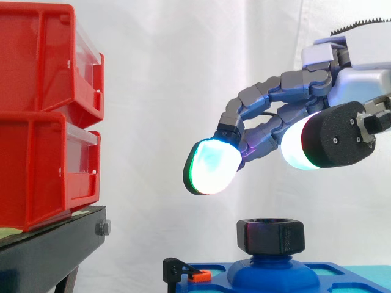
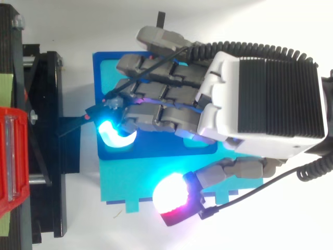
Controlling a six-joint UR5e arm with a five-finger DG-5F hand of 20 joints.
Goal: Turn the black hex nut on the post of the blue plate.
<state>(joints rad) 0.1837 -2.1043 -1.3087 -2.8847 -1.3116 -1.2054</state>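
A black hex nut (image 1: 270,235) sits upright on the blue post (image 1: 272,271) that rises from the blue plate (image 1: 342,276). My hand (image 1: 342,79) hovers above and to the right of the nut, clear of it. Its fingers reach left and curve gently downward, relaxed, with nothing between them. One glowing green-cyan fingertip (image 1: 211,166) hangs above and left of the nut; the thumb pad (image 1: 302,146) glows white above the nut's right side. From above, the hand (image 2: 223,104) lies across the blue plate (image 2: 104,65) and hides the nut.
Two red bins (image 1: 43,116) are stacked on a black stand (image 1: 49,250) at the left. A small black clip with an orange piece (image 1: 186,272) sits at the plate's left edge. A teal sheet (image 2: 130,182) lies under the plate.
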